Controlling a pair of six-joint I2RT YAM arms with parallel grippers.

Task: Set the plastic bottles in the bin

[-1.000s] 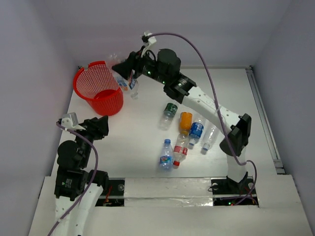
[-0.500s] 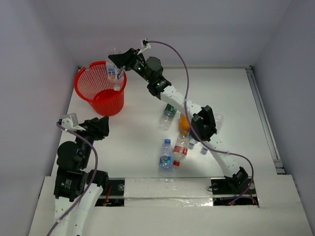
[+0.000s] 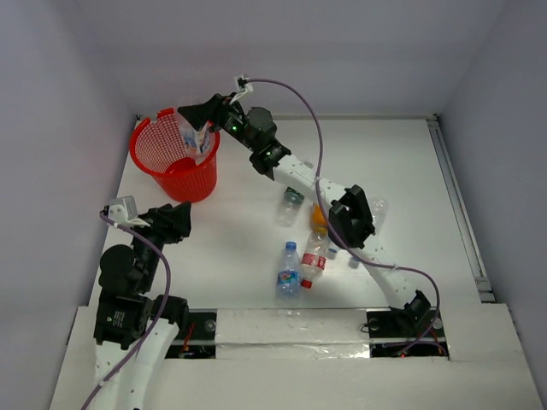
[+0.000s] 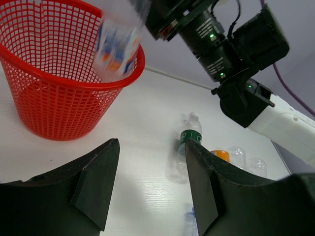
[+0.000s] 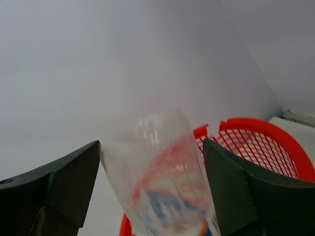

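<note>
A white surface (image 3: 239,231) carries a red mesh bin (image 3: 184,181) standing upright at its far left. Near the middle lie a green-labelled bottle (image 3: 292,205) and an orange bottle (image 3: 318,215). Closer in, a red-labelled bottle (image 3: 312,260) lies just beside a blue-labelled bottle (image 3: 288,272).

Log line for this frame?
right gripper: bottle blurred above bin, grip unclear | left gripper: open, empty | more bottles on table

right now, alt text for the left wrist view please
A blurred clear bottle with a blue and orange label is at the rim of the red mesh bin, at the tip of the right arm. A green-labelled bottle lies on the table beyond the open, empty left hand.
</note>
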